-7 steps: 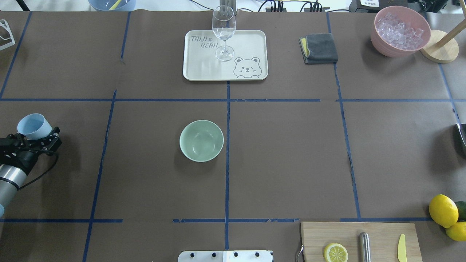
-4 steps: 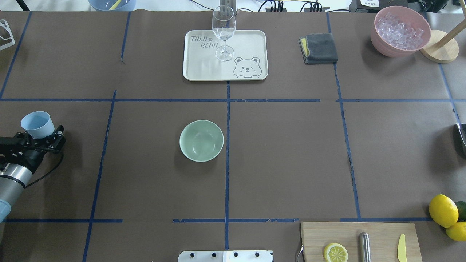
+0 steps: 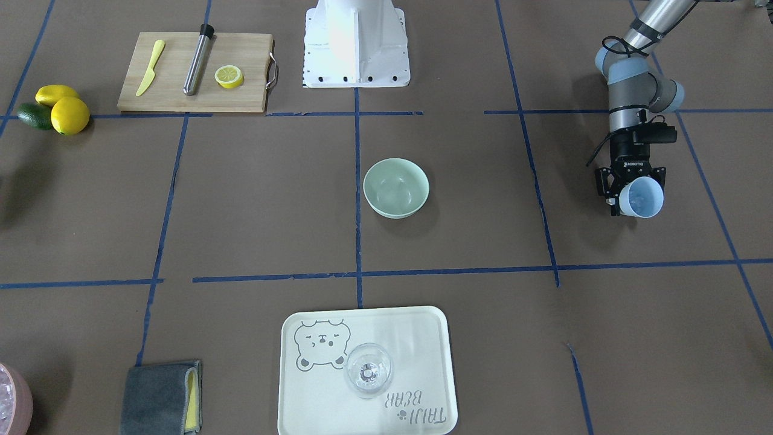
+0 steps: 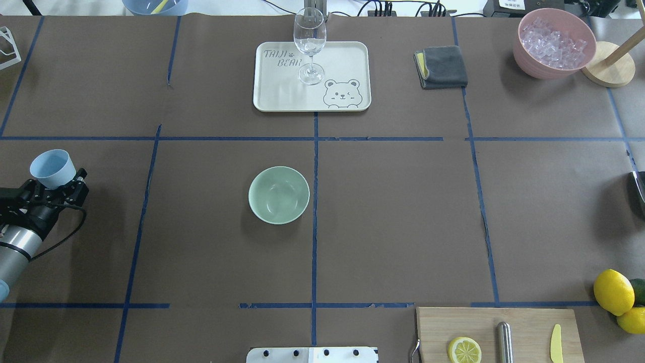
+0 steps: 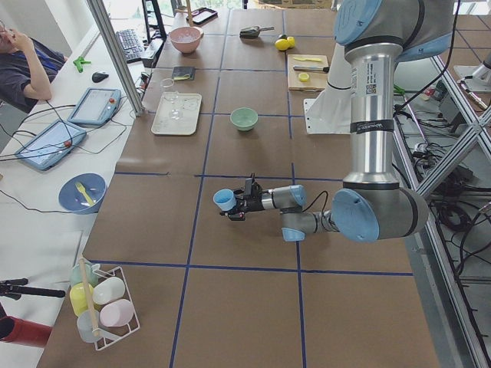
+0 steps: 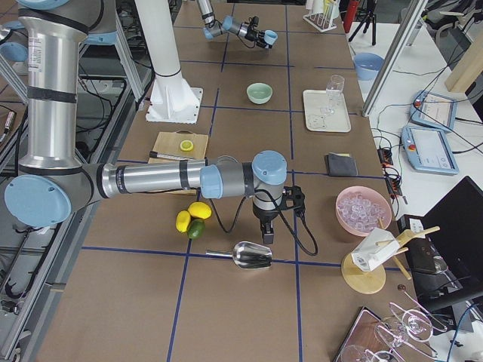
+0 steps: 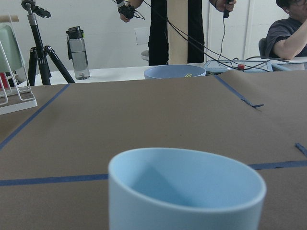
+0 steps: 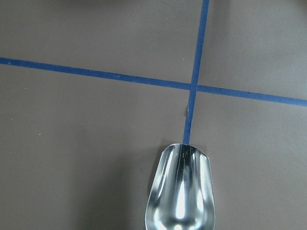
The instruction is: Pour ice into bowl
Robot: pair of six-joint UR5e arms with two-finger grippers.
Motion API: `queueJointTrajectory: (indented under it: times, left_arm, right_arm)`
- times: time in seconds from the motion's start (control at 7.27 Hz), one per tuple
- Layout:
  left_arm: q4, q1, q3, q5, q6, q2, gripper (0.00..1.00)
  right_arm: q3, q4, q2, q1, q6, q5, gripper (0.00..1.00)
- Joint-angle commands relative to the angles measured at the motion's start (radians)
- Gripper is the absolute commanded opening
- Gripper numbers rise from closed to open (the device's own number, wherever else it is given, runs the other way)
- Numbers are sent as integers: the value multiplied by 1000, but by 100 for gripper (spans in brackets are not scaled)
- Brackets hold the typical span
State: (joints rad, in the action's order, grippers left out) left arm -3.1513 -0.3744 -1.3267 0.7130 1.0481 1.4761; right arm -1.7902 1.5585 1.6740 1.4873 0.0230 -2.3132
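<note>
Bowl (image 4: 278, 195): round, pale mint-green, matte, upright and empty, on the robot's side of the tray (image 4: 347, 55), well apart from it. Ice (image 3: 639, 193): I see a clear heap inside the pink bowl, apart from the tray toward the robot's right.

Open surface (image 4: 201, 242) lies between the cup (image 4: 52, 168) and the bowl (image 4: 278, 194), crossed only by flat tape (image 4: 145, 201). The tall glass (image 4: 309, 43) on its tray (image 4: 347, 60) beyond the bowl and the board (image 4: 433, 327) nearer the robot stand well apart from it.

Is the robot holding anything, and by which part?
The left gripper grips the blue cup by its lower wall; the right gripper holds nothing.
</note>
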Motion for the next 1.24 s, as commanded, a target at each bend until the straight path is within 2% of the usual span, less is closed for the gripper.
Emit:
queueJointTrajectory:
  times: [0.0,0.14,0.41,0.83,0.96,1.1]
  left_arm:
    - [-15,-4,-58,0,-193,-2,0]
    - [-15,-5,-75,3,-268,13,0]
    - [-15,-62,-139,155,-635,48,0]
    - [13,-61,-164,201,-772,257,0]
    - [74,-57,-164,201,-778,318,0]
    - [209,-52,-167,198,-778,355,0]
  right_arm:
    - [3,0,0,1,0,0,100]
    - [3,0,0,1,0,0,100]
    - [6,0,1,2,0,3,100]
    - [6,1,10,16,0,5,100]
    - [8,2,13,22,0,5,100]
    - [8,2,15,30,0,6,100]
